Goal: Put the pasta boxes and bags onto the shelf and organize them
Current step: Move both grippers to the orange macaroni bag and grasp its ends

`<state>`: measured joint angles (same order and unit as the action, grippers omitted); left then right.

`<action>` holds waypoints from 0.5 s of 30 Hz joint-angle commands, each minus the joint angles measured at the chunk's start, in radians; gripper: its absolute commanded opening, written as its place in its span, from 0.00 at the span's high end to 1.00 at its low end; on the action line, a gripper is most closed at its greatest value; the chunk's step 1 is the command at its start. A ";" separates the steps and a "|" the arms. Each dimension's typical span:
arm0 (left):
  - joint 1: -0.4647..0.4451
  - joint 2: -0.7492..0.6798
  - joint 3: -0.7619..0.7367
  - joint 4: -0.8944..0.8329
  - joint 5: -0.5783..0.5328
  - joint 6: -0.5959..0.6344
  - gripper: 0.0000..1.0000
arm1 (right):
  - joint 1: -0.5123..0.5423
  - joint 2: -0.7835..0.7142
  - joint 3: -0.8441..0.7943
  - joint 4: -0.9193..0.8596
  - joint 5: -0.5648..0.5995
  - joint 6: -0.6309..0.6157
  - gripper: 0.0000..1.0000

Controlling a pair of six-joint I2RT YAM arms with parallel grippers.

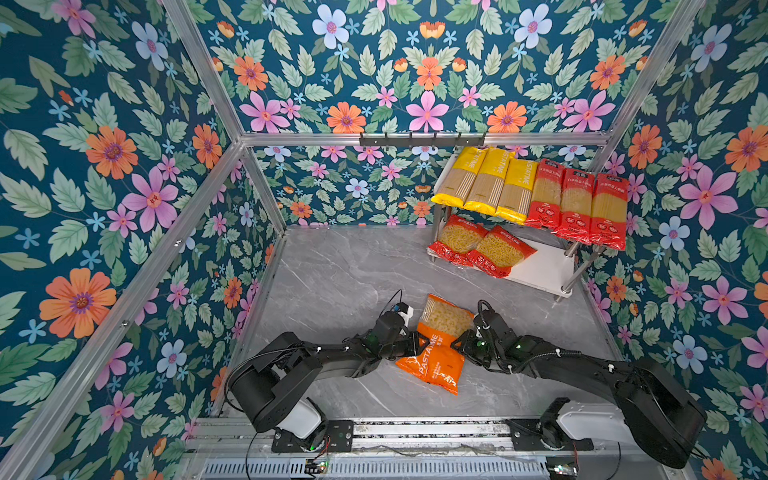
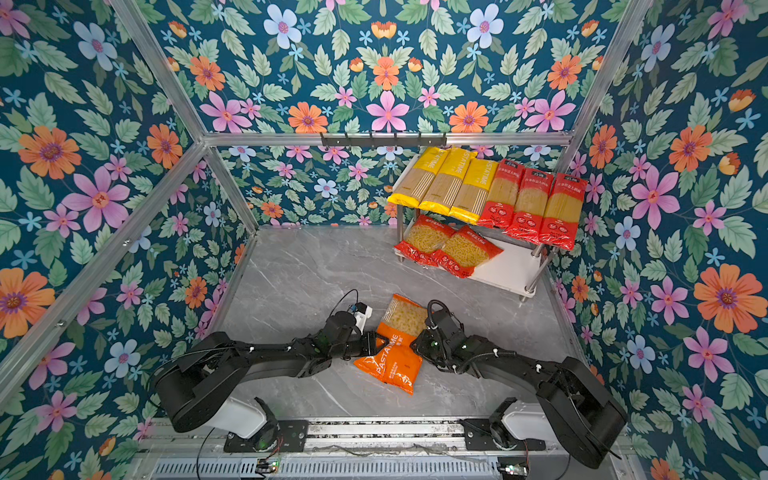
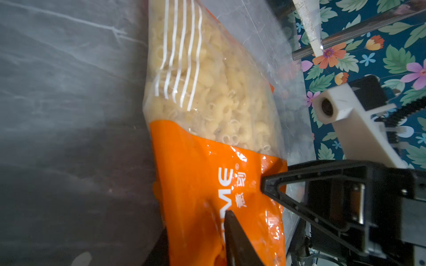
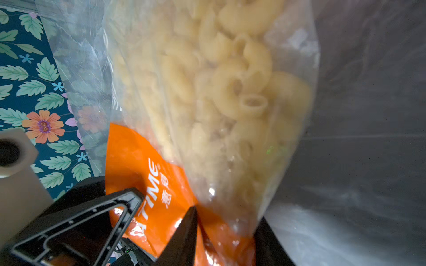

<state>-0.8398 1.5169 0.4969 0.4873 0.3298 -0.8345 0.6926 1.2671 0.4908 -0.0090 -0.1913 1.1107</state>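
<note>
Plainly, the coming move turns on how the last pack lies between the two arms. From the left, the left gripper (image 1: 419, 341) is closing its jaws around the left edge of the orange macaroni bag (image 1: 436, 361). The left wrist view shows one black finger pressing the top of the orange film and the other tucked beneath it. The bag rests on the grey desk (image 1: 332, 270), near the arms and about midway across. Its long axis runs near to far, with the orange end nearest and the clear end leaning slightly right. The right gripper (image 1: 458, 343) is closing around the opposite edge at the same waist, so both are taking hold of it across its short width.

The shelf (image 1: 540, 270) stands far and to the right of the bag, so the right arm is the nearer one. The bare patch on its lower board lies right of the two red macaroni packs (image 1: 482, 249).

White "PASTATIME" lettering runs along the bag's orange half, with small Chinese characters beside it. On the upper board, the yellow spaghetti packs (image 1: 486, 183) also read "PASTATIME". The red spaghetti packs (image 1: 577, 203) carry Chinese text too small to read.
</note>
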 commanded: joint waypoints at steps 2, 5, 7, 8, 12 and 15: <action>-0.004 0.017 0.026 0.108 0.032 0.000 0.72 | 0.001 -0.009 0.000 0.079 -0.016 -0.022 0.70; -0.013 0.020 0.048 0.114 0.034 0.002 0.77 | -0.004 -0.034 -0.006 0.095 -0.020 -0.042 0.76; -0.019 0.014 0.059 0.115 0.027 0.008 0.79 | -0.012 -0.052 -0.003 0.086 -0.026 -0.055 0.78; -0.022 0.010 0.063 0.115 0.020 0.013 0.80 | -0.018 -0.061 0.002 0.077 -0.033 -0.063 0.80; -0.038 -0.015 0.088 0.099 -0.008 0.041 0.86 | -0.041 -0.105 0.013 0.043 -0.059 -0.094 0.86; -0.061 -0.042 0.120 0.056 -0.039 0.070 0.90 | -0.044 -0.156 0.033 -0.006 -0.062 -0.124 0.89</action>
<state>-0.8852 1.4990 0.5873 0.4896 0.3130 -0.8055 0.6491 1.1458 0.5018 -0.0349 -0.2089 1.0283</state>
